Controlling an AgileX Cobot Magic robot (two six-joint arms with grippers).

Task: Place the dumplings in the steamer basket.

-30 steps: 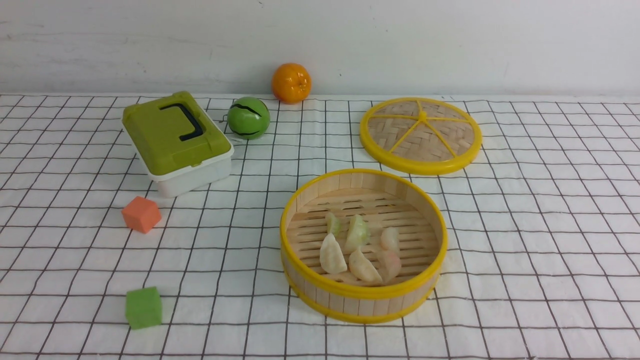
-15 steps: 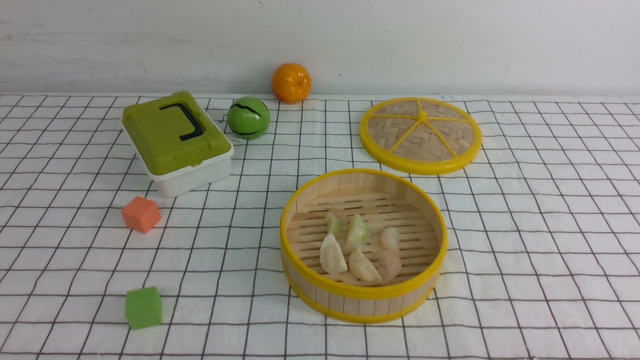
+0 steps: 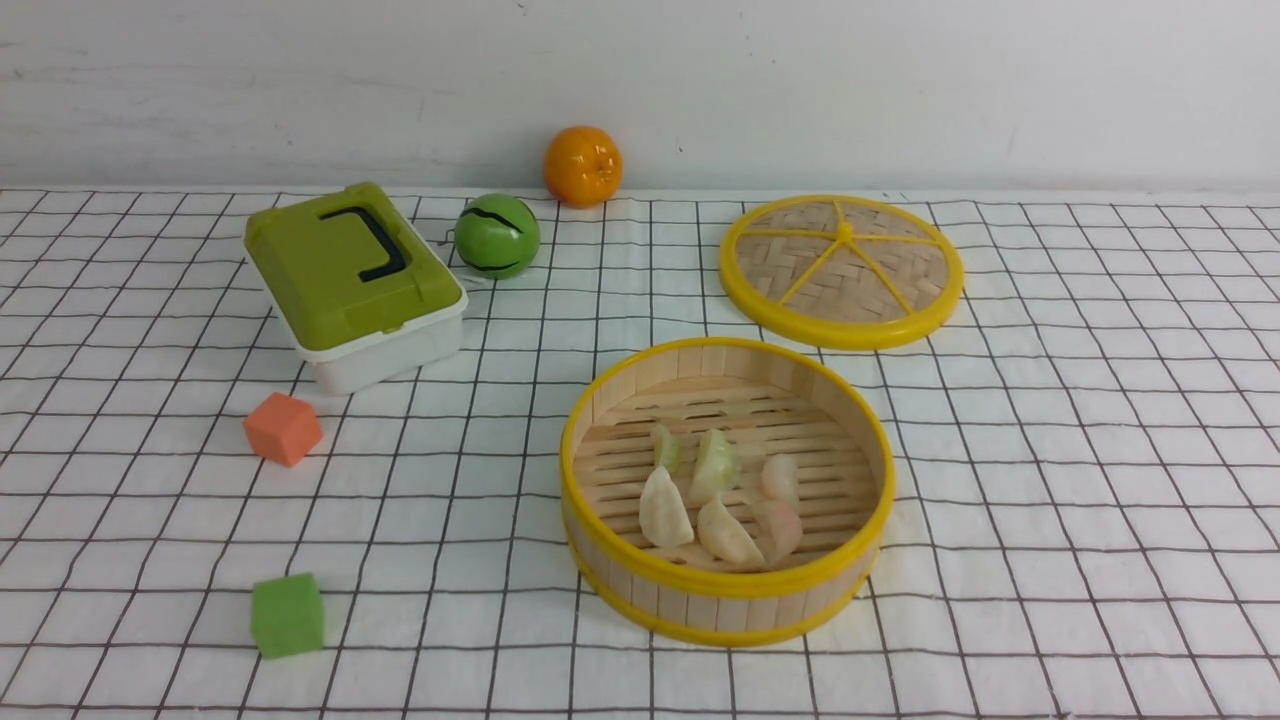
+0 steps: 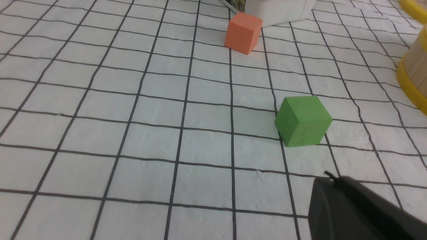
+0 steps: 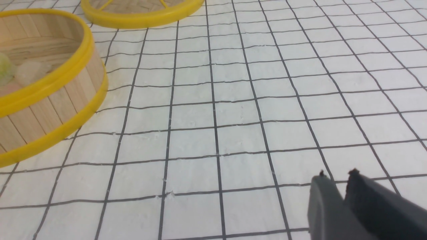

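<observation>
The steamer basket (image 3: 727,590) stands at the front centre of the checked cloth, with several pale dumplings (image 3: 665,508) lying on its slatted floor. Neither arm shows in the front view. In the right wrist view the basket (image 5: 50,110) is off to one side with dumplings (image 5: 28,71) showing inside, and my right gripper (image 5: 337,175) hovers over bare cloth, slightly open with nothing between its fingers. My left gripper (image 4: 328,176) is shut and empty, close to the green cube (image 4: 303,120); a bit of the basket wall (image 4: 413,70) shows at the frame's edge.
The flat woven lid (image 3: 842,270) lies behind the basket. At the back left are a green-lidded box (image 3: 350,275), a green ball (image 3: 497,236) and an orange (image 3: 582,165). An orange cube (image 3: 283,428) and the green cube (image 3: 287,614) sit front left.
</observation>
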